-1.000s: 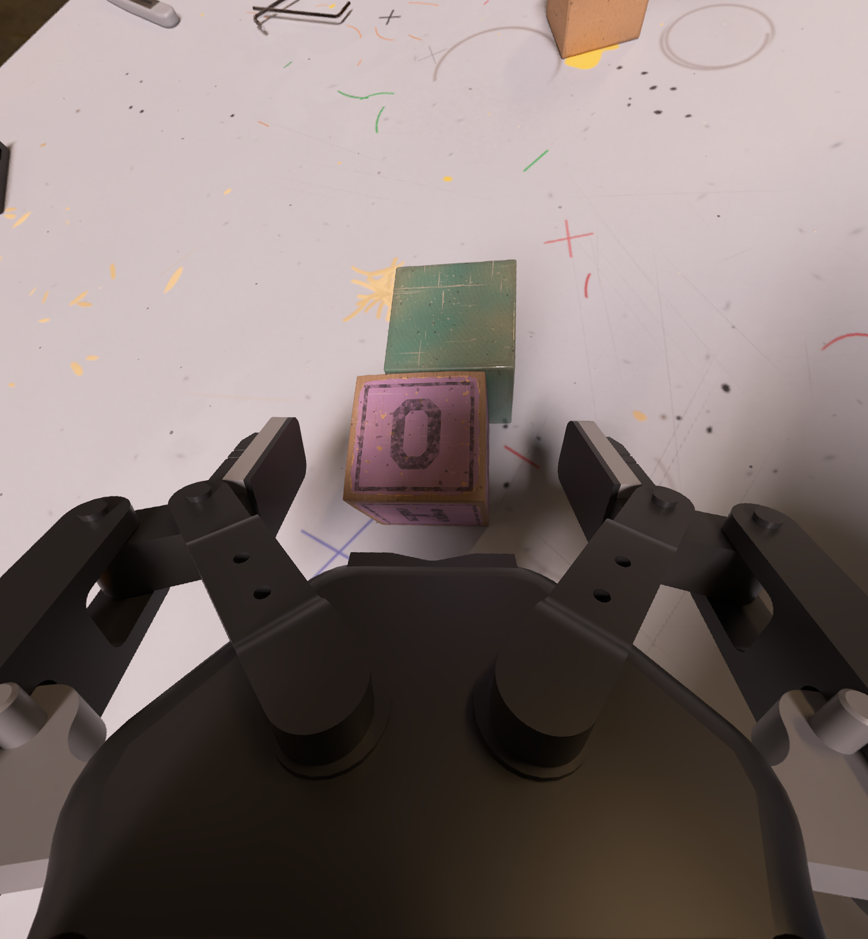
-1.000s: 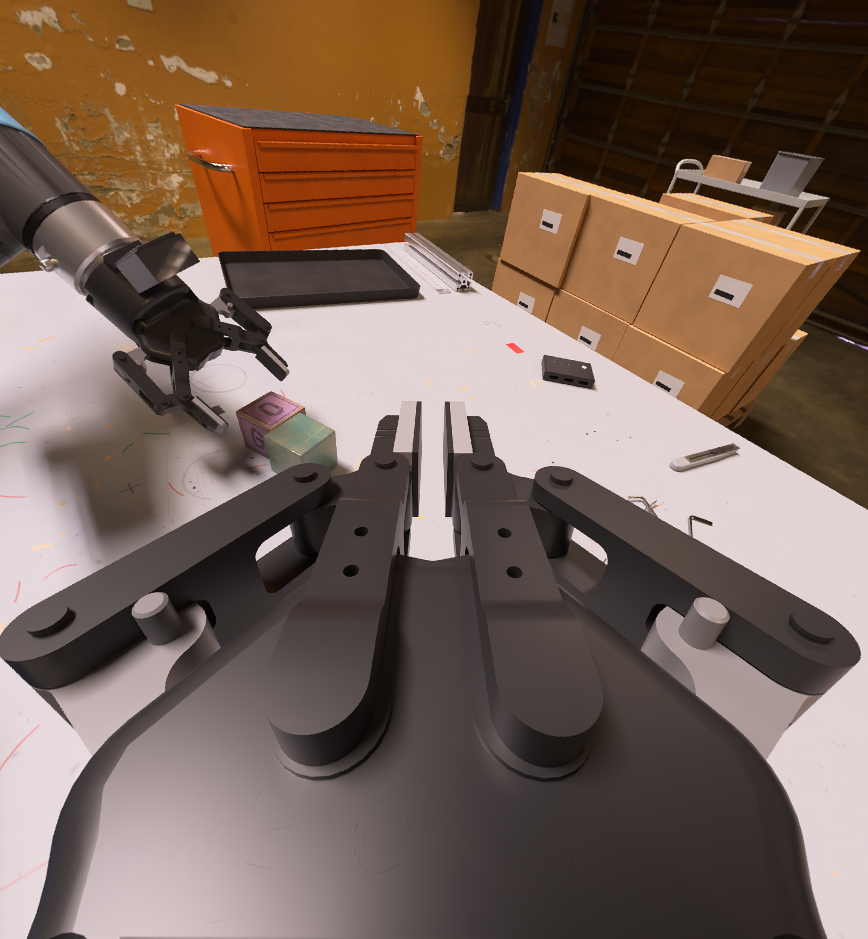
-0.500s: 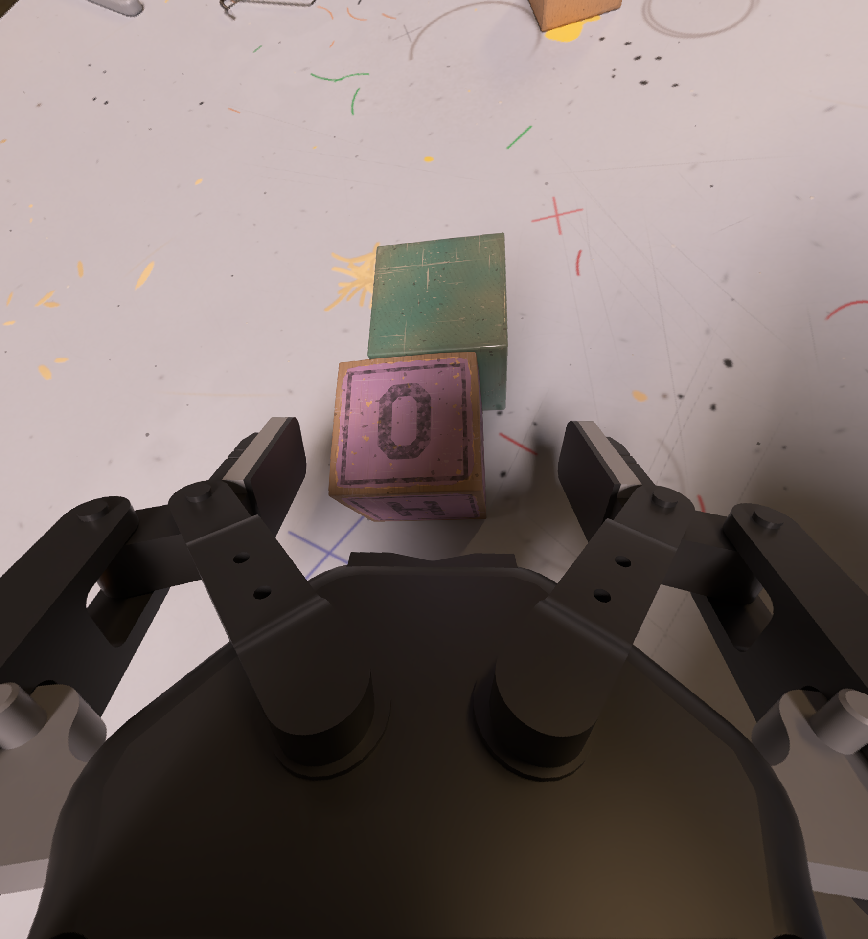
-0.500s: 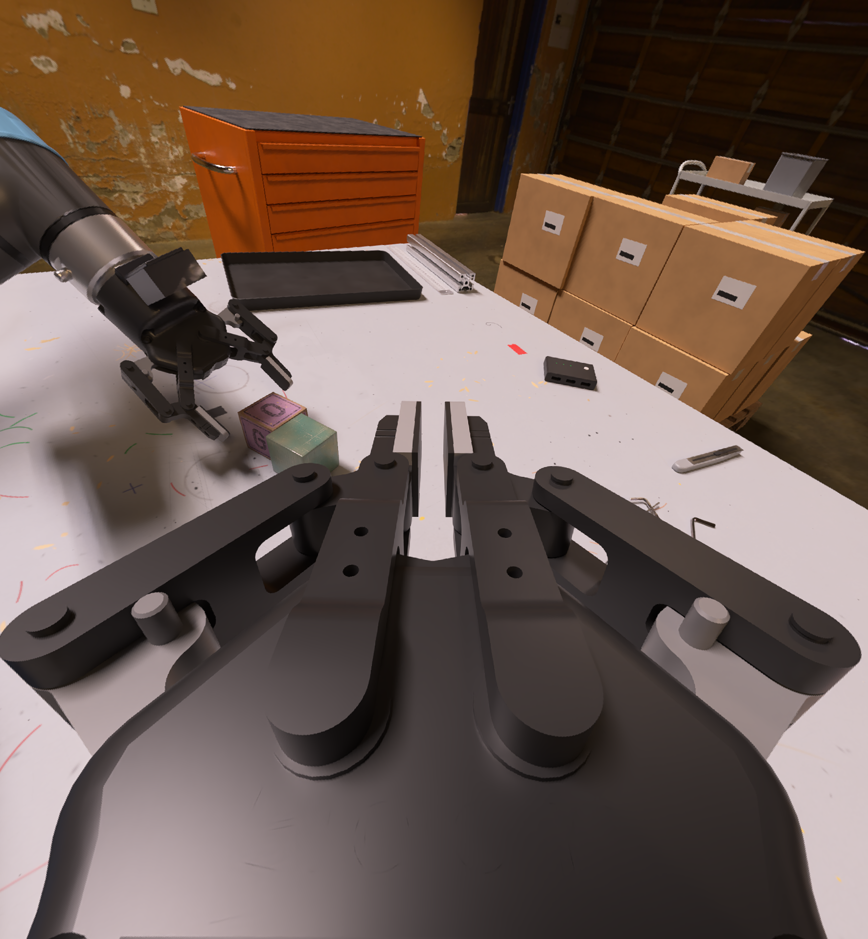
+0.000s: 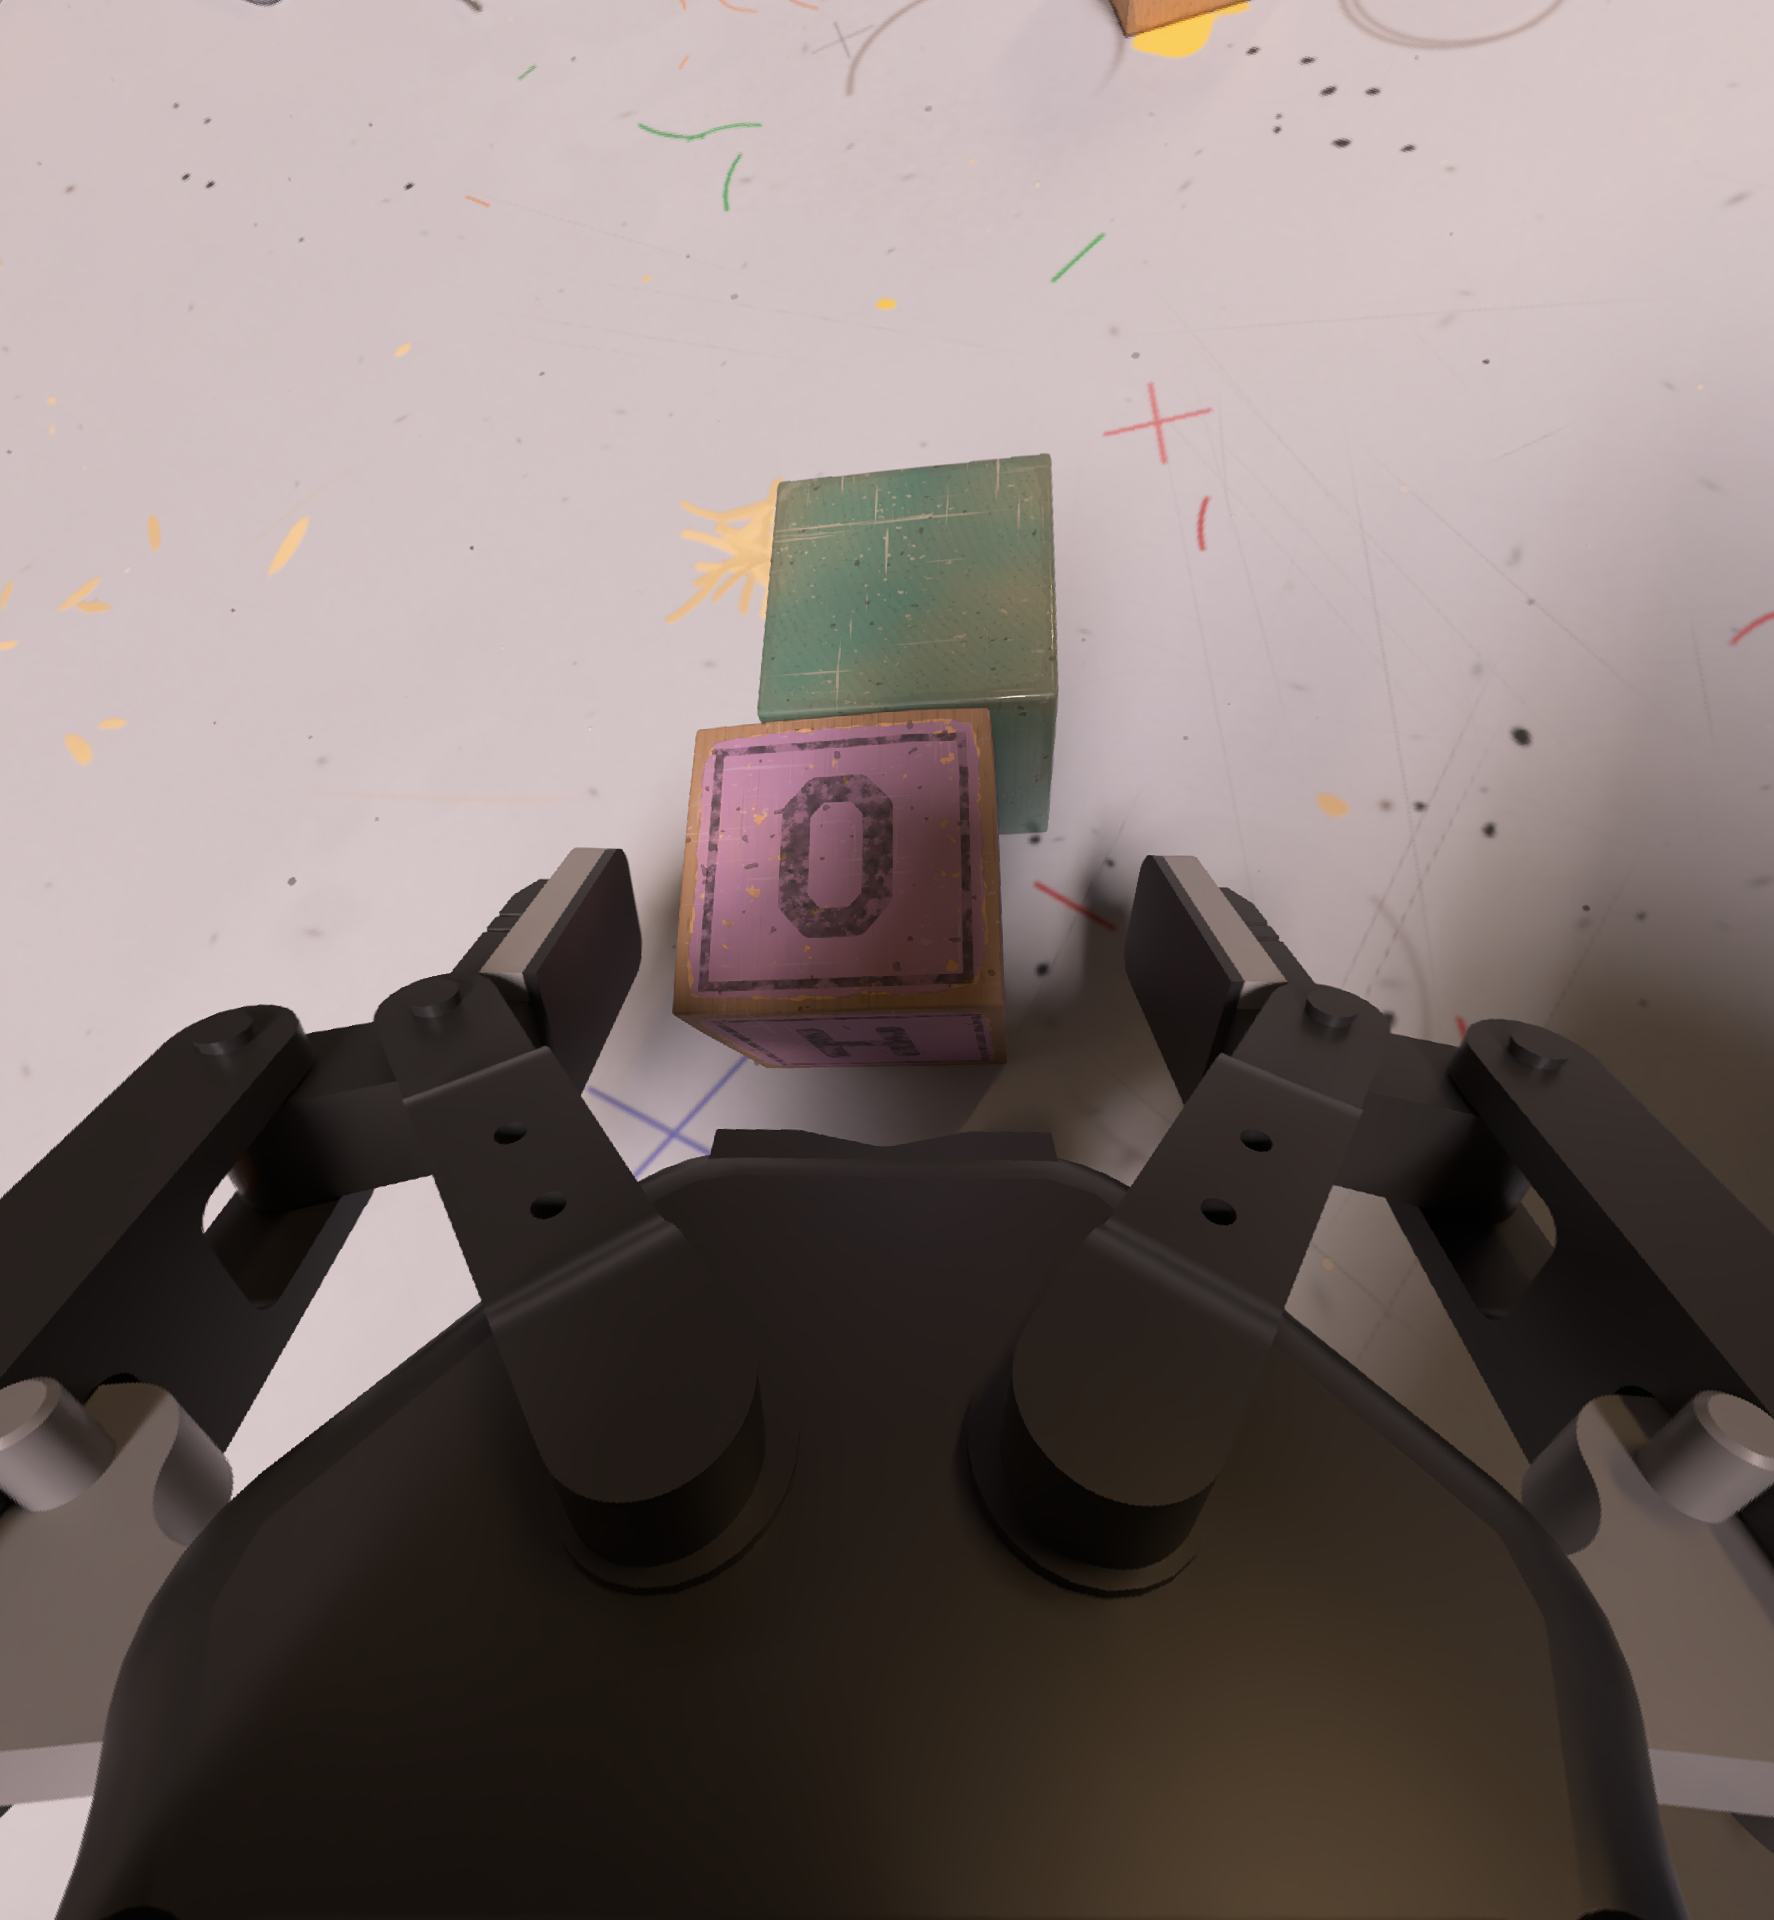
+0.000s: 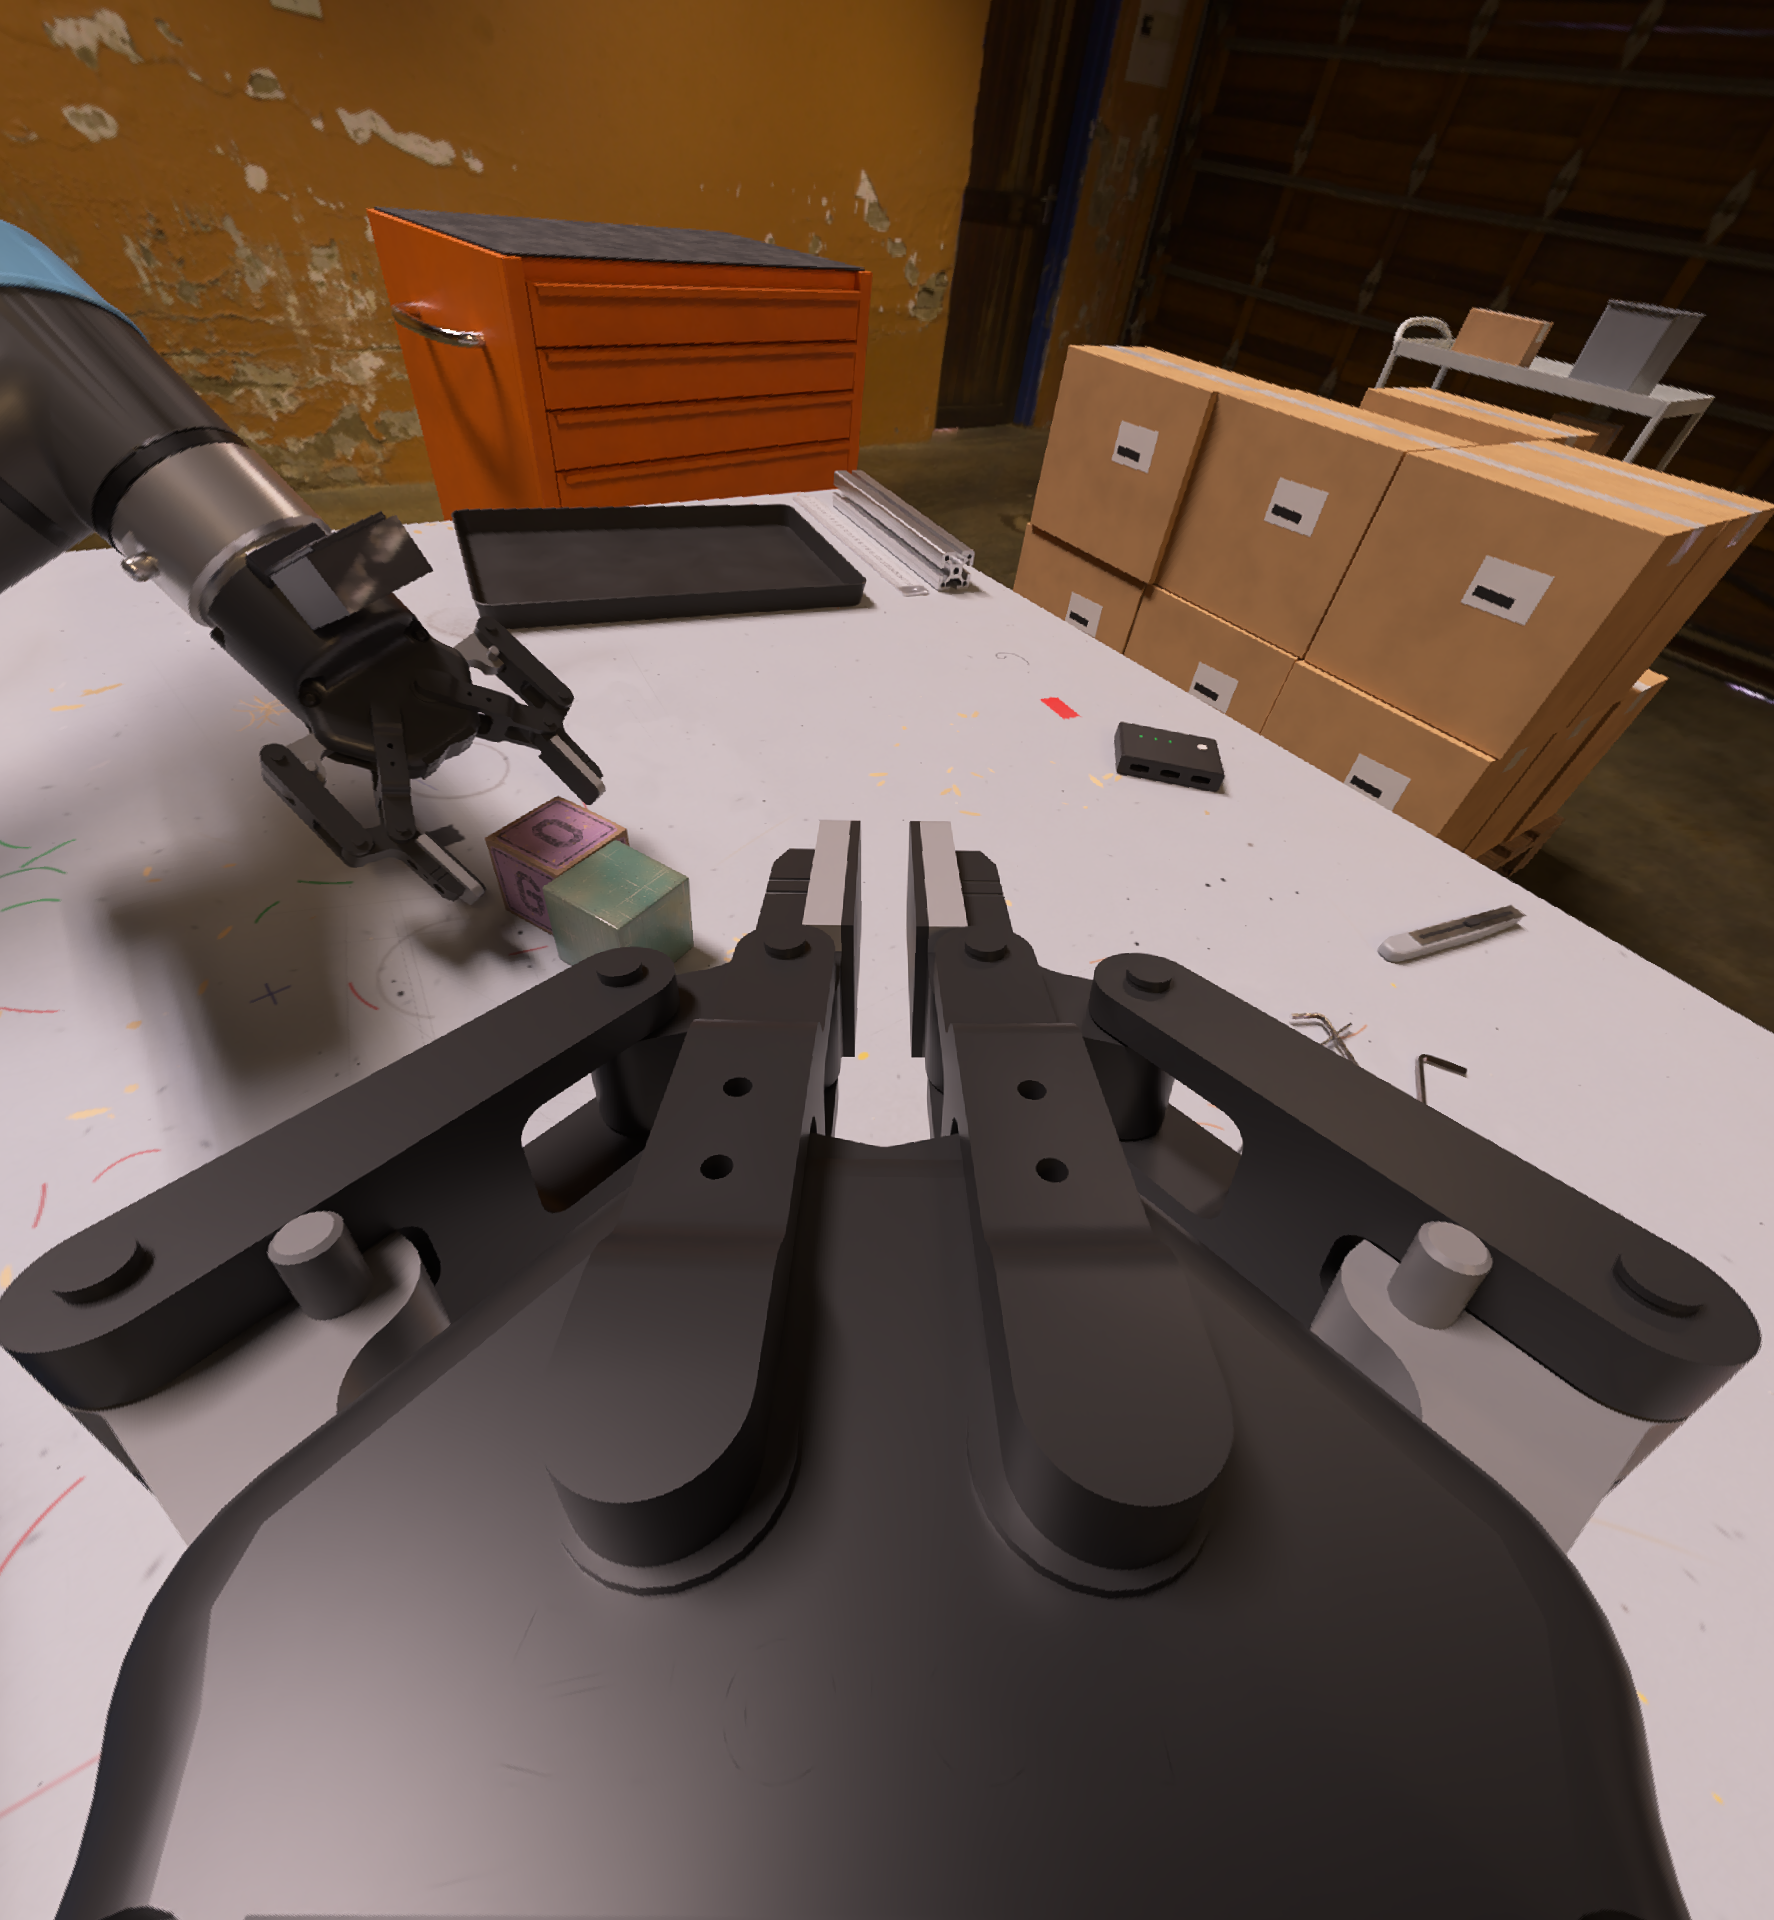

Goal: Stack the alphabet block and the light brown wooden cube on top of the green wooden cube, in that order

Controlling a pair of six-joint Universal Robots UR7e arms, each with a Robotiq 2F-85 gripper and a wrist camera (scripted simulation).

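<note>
Left gripper (image 5: pixel 883 935) spread wide, empty, straddling the block (image 5: pixel 839 881) for a side grasp. Block touching green cube (image 5: pixel 909 587) on tabletop (image 5: pixel 343 416). Right gripper (image 6: pixel 870 871) nearly closed, empty, parked clear.

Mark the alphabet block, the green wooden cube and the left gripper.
alphabet block (image 5: pixel 839 857): left wrist view, on its pink top face.
green wooden cube (image 5: pixel 909 587): left wrist view, on its top face.
left gripper (image 5: pixel 881 925): left wrist view, midway between its open fingers.

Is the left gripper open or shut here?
Open. The left gripper has its fingers spread wide either side of the alphabet block, with gaps visible on both sides.
</note>
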